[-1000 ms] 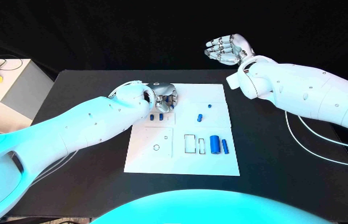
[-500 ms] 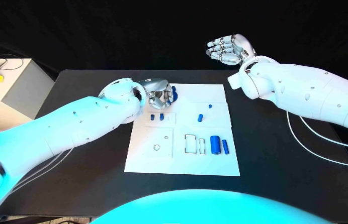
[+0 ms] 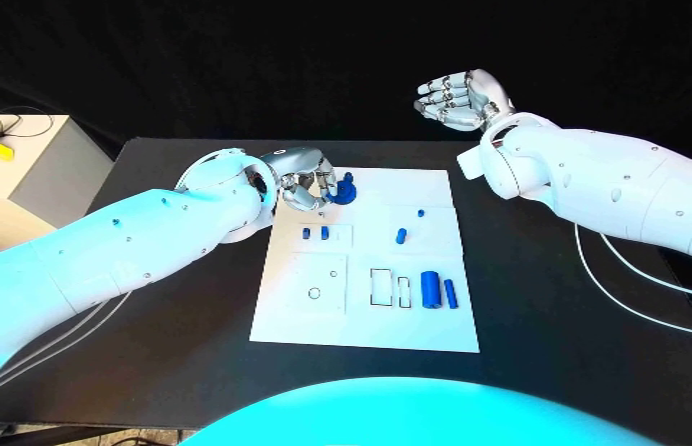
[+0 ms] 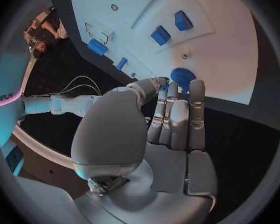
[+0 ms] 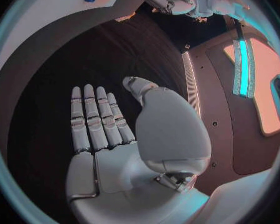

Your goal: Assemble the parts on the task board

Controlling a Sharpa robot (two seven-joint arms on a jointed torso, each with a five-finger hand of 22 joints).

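One blue round part (image 3: 343, 188) pinched in my left robot hand (image 3: 306, 184); loose fingertip hold may drop it. Right robot hand (image 3: 459, 97) open.

One task board (image 3: 368, 316) is present. At least eight blue parts are counted: one (image 3: 343, 188) at the left hand (image 3: 306, 188), one on the board beside it, two small blocks (image 3: 316, 233), two small pieces (image 3: 401, 234), and two cylinders (image 3: 430, 287). Two hands are counted, the second being the right hand (image 3: 462, 98).

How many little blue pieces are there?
At least 8: one in the left hand, one on the board beside it, two side by side, two mid-board, two at the near right. More may hide under the hand.
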